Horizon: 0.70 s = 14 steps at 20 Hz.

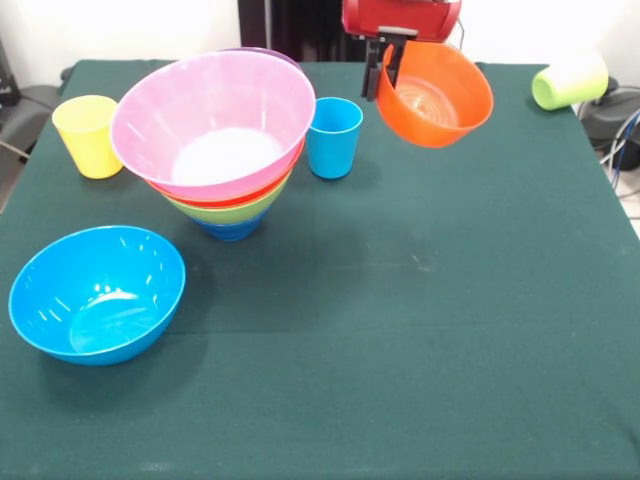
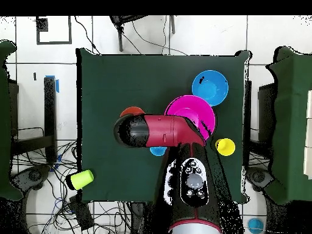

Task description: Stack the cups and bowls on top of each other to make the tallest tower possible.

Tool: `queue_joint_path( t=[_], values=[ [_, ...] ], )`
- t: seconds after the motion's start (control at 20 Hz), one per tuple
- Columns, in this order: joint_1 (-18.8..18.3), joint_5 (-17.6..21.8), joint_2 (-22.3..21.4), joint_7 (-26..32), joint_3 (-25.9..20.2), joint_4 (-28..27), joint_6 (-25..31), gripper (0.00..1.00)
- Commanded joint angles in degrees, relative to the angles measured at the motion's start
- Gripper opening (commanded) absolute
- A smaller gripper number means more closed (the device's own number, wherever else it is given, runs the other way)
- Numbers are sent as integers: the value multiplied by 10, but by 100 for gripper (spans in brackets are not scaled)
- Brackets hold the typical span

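I've got the gripper (image 1: 386, 62) up at the far side of the table, its dark fingers clamped over the rim of the small orange bowl (image 1: 437, 95), which hangs tilted in the air with its open mouth tipped toward my front camera and clear of the green tablecloth (image 1: 400, 330). From overhead the red arm (image 2: 164, 131) covers most of that bowl, just an orange edge peeking out beside it. Just beside the bowl in the front view the light blue cup (image 1: 333, 137) stands upright on the cloth. Next to that is the tower (image 1: 222, 150): the big pink bowl (image 1: 215, 120) on top, orange-red and lime green rims showing beneath it, a dark blue base at the bottom. The yellow cup (image 1: 88, 135) stands upright on the tower's other side. The light blue bowl (image 1: 97, 293) sits alone near the front edge. The lime green cup (image 1: 570, 81) lies on its side at the far corner.
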State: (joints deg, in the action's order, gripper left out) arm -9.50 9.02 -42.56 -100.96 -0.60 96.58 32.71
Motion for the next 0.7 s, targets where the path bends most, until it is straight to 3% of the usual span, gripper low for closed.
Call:
queue_joint_path(
  t=[0.05,0.7],
  values=[
    [-21,21,11,43,-63,-20,59,0],
    [-45,27,-1,68,-79,-33,94,0]
  ],
)
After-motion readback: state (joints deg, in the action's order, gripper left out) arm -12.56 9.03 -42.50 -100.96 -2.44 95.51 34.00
